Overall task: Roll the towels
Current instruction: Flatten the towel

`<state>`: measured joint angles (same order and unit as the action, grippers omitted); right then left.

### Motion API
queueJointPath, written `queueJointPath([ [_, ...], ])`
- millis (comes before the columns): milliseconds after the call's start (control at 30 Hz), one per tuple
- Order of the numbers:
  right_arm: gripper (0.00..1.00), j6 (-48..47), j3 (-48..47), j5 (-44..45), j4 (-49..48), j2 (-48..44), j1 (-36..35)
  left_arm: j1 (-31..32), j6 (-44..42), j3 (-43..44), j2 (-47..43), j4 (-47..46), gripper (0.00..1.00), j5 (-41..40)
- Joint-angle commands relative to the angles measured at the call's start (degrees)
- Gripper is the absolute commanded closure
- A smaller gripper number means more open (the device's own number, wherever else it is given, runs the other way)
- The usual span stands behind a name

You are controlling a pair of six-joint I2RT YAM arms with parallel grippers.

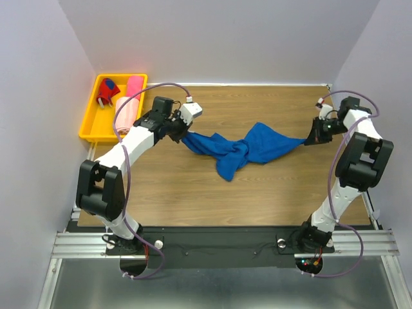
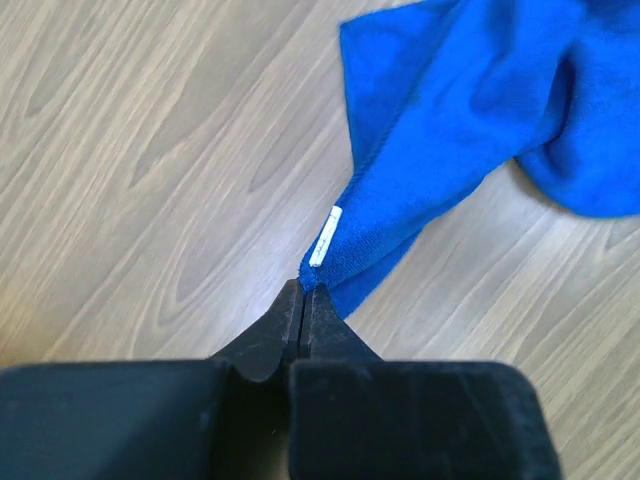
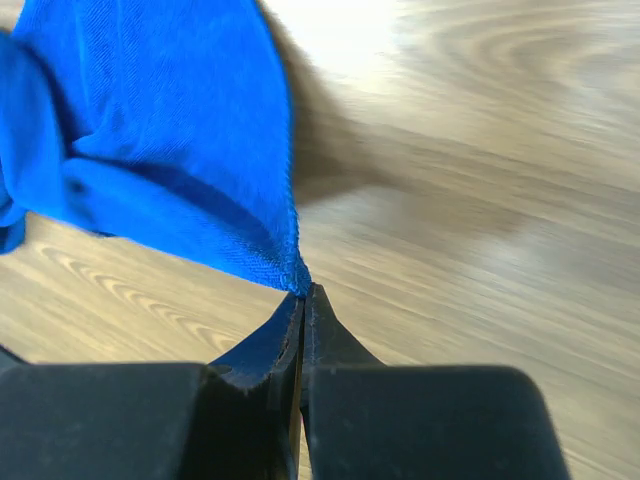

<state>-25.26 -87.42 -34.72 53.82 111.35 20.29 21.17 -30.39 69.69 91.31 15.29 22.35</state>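
The royal blue towel (image 1: 241,149) hangs stretched and twisted between my two grippers over the middle of the wooden table. My left gripper (image 1: 183,136) is shut on its left corner, beside a white label (image 2: 324,236), in the left wrist view (image 2: 303,288). My right gripper (image 1: 309,140) is shut on the right corner (image 3: 290,265), seen in the right wrist view (image 3: 302,292). The towel's middle sags in a bunched fold toward the table. A hot pink towel (image 1: 134,85) and a pale pink towel (image 1: 125,112) lie in the yellow tray (image 1: 90,122).
The yellow tray stands at the far left of the table and also holds a red and blue object (image 1: 107,93). Grey walls close in the table on the left, back and right. Cables loop over both arms.
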Motion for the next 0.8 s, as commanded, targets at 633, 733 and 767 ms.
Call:
queueJointPath([
  [633,0.99,-3.13,-16.21,-4.92,9.99,-0.08,9.94,-9.21,-1.25,2.3,-7.54,-0.7,1.0,1.64],
  [733,1.0,-3.22,-15.5,-5.53,10.16,-1.22,11.34,-10.35,-1.25,0.63,-9.91,-1.4,1.0,2.35],
  [767,0.99,-3.13,-15.68,-5.8,10.16,-1.57,11.69,-10.53,-0.99,0.45,-10.62,-1.66,1.0,2.26],
])
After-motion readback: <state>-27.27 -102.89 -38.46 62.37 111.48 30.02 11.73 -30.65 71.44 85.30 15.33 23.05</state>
